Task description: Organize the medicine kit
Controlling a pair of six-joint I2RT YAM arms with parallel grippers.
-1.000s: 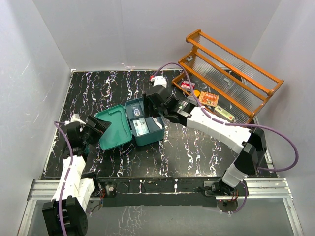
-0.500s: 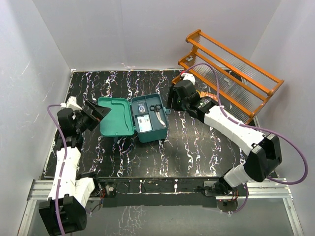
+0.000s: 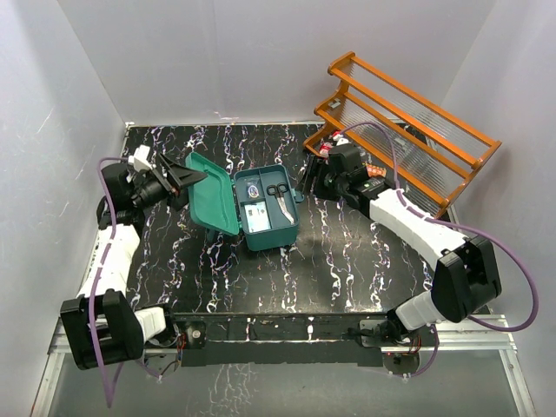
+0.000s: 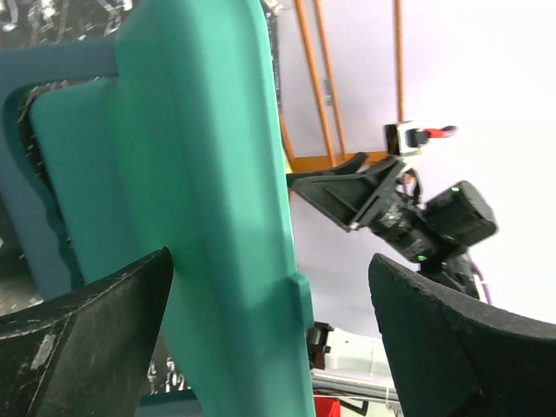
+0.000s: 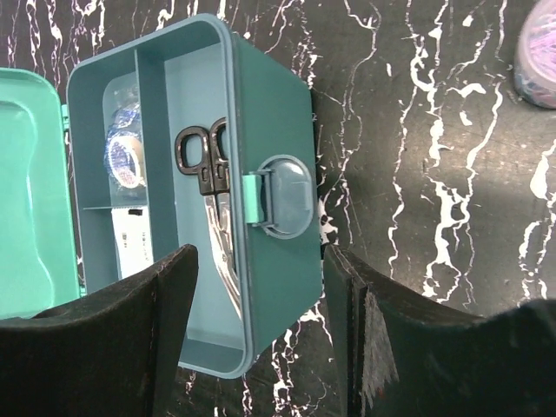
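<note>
The medicine kit (image 3: 276,233) is a teal box standing open mid-table. Its lid (image 3: 213,195) is tilted up on the left side. Black-handled scissors (image 5: 204,161), a blue tape roll (image 5: 122,148) and a white packet (image 5: 130,248) lie in its compartments. My left gripper (image 3: 184,176) is open around the lid's free edge. In the left wrist view the lid (image 4: 200,174) stands close to the left finger (image 4: 87,343), with a wide gap to the right one. My right gripper (image 5: 261,339) hovers open over the kit's latch (image 5: 285,195) side, holding nothing.
An orange tiered rack (image 3: 408,122) stands at the back right, with small red and orange packets (image 3: 328,149) at its foot. A round pinkish object (image 5: 537,52) lies on the black marbled table (image 3: 347,252) right of the kit. White walls enclose the table.
The lid has swung from lying flat to tilted upright. My left gripper has moved back and up along with it. My right gripper has pulled away from over the kit to its latch side.
</note>
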